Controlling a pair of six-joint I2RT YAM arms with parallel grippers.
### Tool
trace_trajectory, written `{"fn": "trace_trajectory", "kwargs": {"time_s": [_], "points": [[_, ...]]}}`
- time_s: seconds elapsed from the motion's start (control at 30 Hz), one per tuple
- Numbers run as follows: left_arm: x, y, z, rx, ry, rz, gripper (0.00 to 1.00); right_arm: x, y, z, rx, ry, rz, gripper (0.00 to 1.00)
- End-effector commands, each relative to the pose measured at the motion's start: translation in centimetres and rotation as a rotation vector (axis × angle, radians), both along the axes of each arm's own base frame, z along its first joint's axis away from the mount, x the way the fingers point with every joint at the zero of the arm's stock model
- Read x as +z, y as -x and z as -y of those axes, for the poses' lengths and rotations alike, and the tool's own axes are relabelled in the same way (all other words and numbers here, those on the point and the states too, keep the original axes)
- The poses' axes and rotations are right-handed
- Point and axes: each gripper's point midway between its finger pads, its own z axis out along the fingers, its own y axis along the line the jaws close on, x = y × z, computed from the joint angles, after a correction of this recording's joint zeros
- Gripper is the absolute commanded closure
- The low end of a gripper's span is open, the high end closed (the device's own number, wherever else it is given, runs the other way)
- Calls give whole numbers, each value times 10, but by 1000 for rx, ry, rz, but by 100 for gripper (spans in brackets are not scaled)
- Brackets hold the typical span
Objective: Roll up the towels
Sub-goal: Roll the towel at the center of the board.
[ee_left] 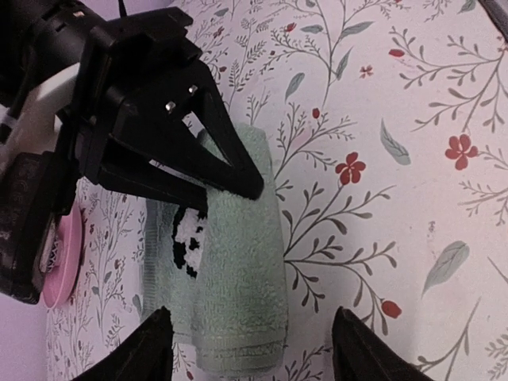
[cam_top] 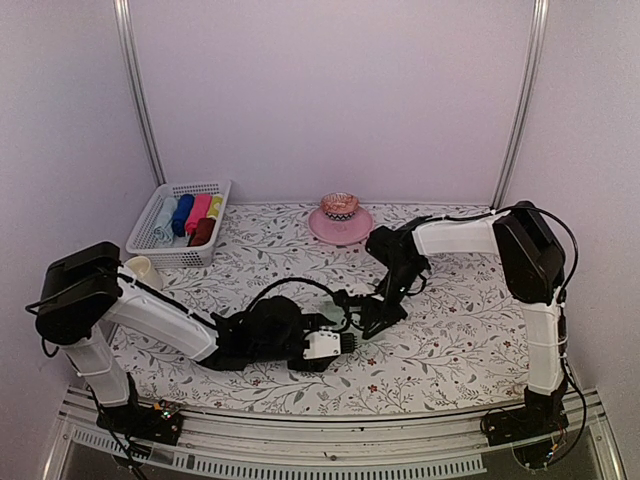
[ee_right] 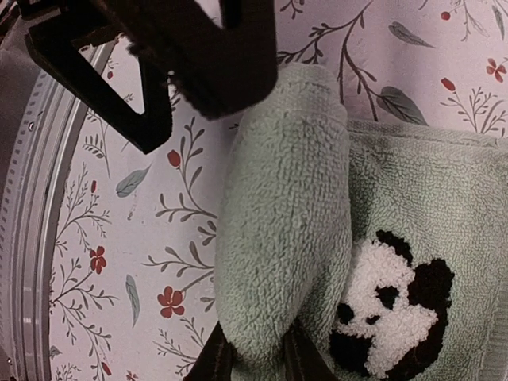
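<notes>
Mid-table, in front of my bases: green towel (ee_right: 286, 222) on floral table cover (ee_left: 413, 119). One edge curled into fat roll, panda half flat beside it.

My right claw (ee_right: 254, 361) pinching roll's end, fingers pressed into terry on each side. I judge grip sits there so coil can't spring open.

My left claw (ee_left: 254, 349) spread wide, straddling opposite end, gripping nothing. Looks placed to catch that end so both ends turn together.

Risk if only one end turns: lopsided, cone-shaped roll

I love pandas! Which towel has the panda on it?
The green towel, lying on the table. The rolled towels in the basket are blue, pink, yellow and red, not green.
</notes>
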Motion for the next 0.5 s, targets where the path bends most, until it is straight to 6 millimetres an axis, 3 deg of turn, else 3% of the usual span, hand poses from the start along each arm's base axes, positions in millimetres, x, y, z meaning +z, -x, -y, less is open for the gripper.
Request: {"fn": "trace_trajectory", "kwargs": {"time_s": [0.0, 0.47], "points": [[3, -6, 5, 11, -12, 108, 31, -6, 23, 16, -1, 65, -157, 80], [-19, 4, 15, -31, -60, 92, 34, -8, 19, 18, -19, 66, -188, 80]]}}
